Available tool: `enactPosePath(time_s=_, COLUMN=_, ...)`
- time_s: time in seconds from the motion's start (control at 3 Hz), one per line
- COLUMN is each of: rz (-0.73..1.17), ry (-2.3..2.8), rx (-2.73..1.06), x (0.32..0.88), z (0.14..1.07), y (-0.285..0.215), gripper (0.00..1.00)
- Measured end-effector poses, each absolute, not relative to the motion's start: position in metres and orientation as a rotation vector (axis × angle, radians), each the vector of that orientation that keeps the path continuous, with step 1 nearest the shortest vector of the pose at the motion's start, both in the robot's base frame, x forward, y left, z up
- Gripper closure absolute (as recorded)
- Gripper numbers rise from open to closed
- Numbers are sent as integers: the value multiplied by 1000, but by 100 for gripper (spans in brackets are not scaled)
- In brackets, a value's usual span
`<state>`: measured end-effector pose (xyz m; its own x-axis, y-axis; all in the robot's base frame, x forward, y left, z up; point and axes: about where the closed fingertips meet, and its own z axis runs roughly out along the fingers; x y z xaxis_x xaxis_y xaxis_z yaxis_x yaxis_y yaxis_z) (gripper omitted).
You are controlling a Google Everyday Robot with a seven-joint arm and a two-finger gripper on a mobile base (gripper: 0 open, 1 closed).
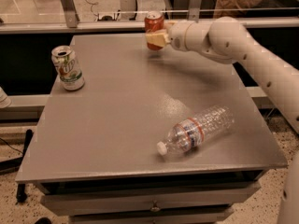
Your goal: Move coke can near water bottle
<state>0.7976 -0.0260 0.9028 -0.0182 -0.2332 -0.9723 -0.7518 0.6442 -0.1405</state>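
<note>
The coke can [153, 21] is red-orange with a silver top and stands upright at the far edge of the grey table [117, 125]. My gripper [157, 35] reaches in from the right and is shut on the can's lower part, with its pale fingers [155, 39] covering that part. The can seems to hang slightly above the tabletop. The water bottle [198, 129] lies on its side at the front right of the table, with its white cap pointing to the front left. The can is far behind the bottle.
A white and green can [68, 68] stands upright near the table's left edge. A railing with glass [93, 24] runs behind the table. My white arm [252, 55] crosses the right side above the table. A drawer front [149, 202] sits below the tabletop.
</note>
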Motion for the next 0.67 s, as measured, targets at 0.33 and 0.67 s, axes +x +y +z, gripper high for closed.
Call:
enactPosePath(time_s=0.33, rz=430, ry=1620, rx=-786, x=770, z=911, y=-78, gripper=100)
enactPosePath(time_s=0.67, rz=365, ry=1695, rx=-751, x=739, z=913, y=-131, gripper=100)
